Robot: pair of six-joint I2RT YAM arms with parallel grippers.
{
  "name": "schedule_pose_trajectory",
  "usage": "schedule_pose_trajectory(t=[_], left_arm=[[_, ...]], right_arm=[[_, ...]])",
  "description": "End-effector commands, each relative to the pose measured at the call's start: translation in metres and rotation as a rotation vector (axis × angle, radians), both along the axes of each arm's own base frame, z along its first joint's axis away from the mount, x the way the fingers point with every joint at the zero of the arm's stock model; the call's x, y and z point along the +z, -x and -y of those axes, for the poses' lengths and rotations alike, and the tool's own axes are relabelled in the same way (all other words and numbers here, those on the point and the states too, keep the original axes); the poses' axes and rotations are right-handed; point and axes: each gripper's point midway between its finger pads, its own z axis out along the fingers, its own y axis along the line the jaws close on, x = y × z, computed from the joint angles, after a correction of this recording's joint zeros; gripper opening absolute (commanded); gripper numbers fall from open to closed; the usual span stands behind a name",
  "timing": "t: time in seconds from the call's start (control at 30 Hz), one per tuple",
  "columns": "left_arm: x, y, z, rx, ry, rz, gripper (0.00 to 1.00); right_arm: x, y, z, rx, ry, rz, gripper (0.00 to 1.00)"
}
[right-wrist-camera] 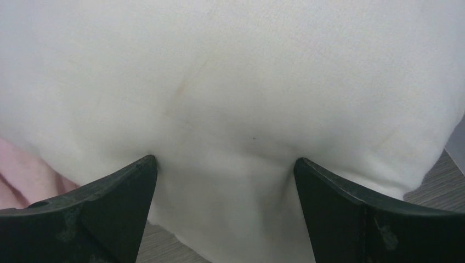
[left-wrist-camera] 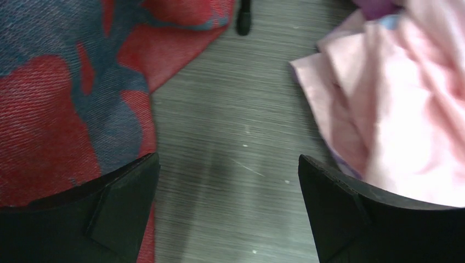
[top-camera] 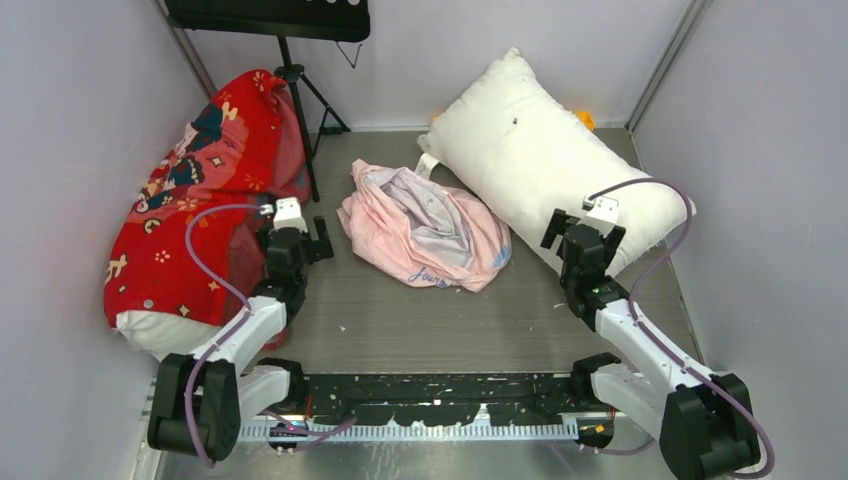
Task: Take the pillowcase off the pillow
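pillowcase (top-camera: 425,228) crumpled mid-table (top-camera: 400,325), just beside bare pillow (top-camera: 530,150) at right rear; removal looks done. left pincer (left-wrist-camera: 227,164) wide over table beside case. right pincer (right-wrist-camera: 225,161) wide, tips against pillow. lift both straight up, snag nothing.
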Motion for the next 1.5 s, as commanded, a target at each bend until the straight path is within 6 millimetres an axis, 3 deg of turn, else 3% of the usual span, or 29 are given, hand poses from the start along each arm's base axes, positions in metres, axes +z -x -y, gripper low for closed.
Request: schedule_pose_trajectory(t=[0.0, 0.13, 0.2, 0.33, 0.5, 0.6, 0.63, 0.7, 0.73, 0.8, 0.9, 0.93, 0.97, 1.0, 1.03, 1.47], left_arm=[[0.015, -0.021, -0.012, 0.014, 0.028, 0.152, 1.00], [0.000, -0.033, -0.016, 0.022, -0.005, 0.134, 1.00], [-0.019, -0.034, -0.020, 0.025, -0.047, 0.077, 1.00], [-0.021, -0.043, -0.018, -0.004, -0.076, 0.081, 0.99], [-0.025, -0.053, -0.021, 0.002, -0.107, 0.060, 0.95], [-0.034, -0.055, -0.013, -0.058, -0.118, 0.089, 0.90], [-0.044, -0.054, -0.014, -0.054, -0.124, 0.114, 0.93], [-0.037, -0.055, -0.021, -0.010, -0.128, 0.182, 0.98], [-0.040, -0.056, -0.019, -0.018, -0.115, 0.127, 0.99], [-0.047, -0.055, -0.021, -0.025, -0.118, 0.121, 0.99], [-0.046, -0.054, -0.019, -0.033, -0.107, 0.104, 0.93], [-0.043, -0.055, -0.019, -0.036, -0.108, 0.122, 0.99], [-0.042, -0.056, -0.019, -0.031, -0.110, 0.142, 0.99], [-0.043, -0.056, -0.020, -0.031, -0.113, 0.143, 1.00], [-0.045, -0.055, -0.018, -0.038, -0.112, 0.128, 1.00], [-0.044, -0.057, -0.018, -0.040, -0.116, 0.125, 1.00]], right_arm=[[0.006, -0.020, 0.017, -0.020, -0.032, 0.114, 0.99], [-0.020, -0.032, 0.022, -0.024, -0.024, 0.066, 0.97], [-0.029, -0.036, 0.029, -0.061, -0.010, 0.086, 0.95], [-0.035, -0.039, 0.048, -0.140, 0.036, 0.203, 0.92], [-0.054, -0.052, 0.046, -0.113, 0.033, 0.198, 0.92], [-0.067, -0.058, 0.042, -0.074, 0.031, 0.157, 0.91], [-0.066, -0.061, 0.043, -0.074, 0.024, 0.141, 0.91], [-0.067, -0.064, 0.046, -0.079, 0.021, 0.144, 0.90], [-0.066, -0.065, 0.046, -0.080, 0.013, 0.138, 0.89], [-0.067, -0.067, 0.048, -0.082, 0.004, 0.137, 0.80], [-0.069, -0.067, 0.049, -0.081, -0.003, 0.129, 0.78], [-0.068, -0.067, 0.049, -0.081, -0.004, 0.132, 0.77], [-0.068, -0.067, 0.049, -0.081, -0.004, 0.131, 0.78], [-0.068, -0.067, 0.049, -0.080, -0.005, 0.131, 0.91], [-0.068, -0.067, 0.049, -0.081, -0.005, 0.134, 0.94], [-0.067, -0.067, 0.044, -0.046, 0.001, 0.132, 0.95]])
